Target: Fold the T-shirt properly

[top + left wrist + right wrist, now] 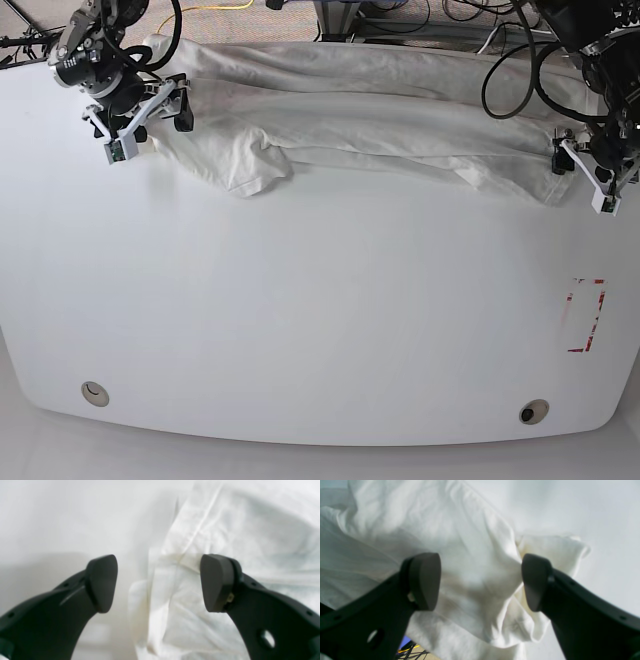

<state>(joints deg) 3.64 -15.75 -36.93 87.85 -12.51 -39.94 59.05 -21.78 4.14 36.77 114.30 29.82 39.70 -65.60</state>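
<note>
T-shirt (pixel 380 120) heaped along far table (pixel 300 330) edge; near side unobstructed.

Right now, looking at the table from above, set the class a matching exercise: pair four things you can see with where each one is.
Things:
1. T-shirt
2. left gripper
3. right gripper
4. red rectangle mark

Places in the base view:
a. far left end of the shirt, jaws open
b. stretched along the far edge of the table
c. on the tabletop near the right edge
d. right end of the shirt, jaws open

Pairs: 1-b, 2-d, 3-a, 4-c
</note>
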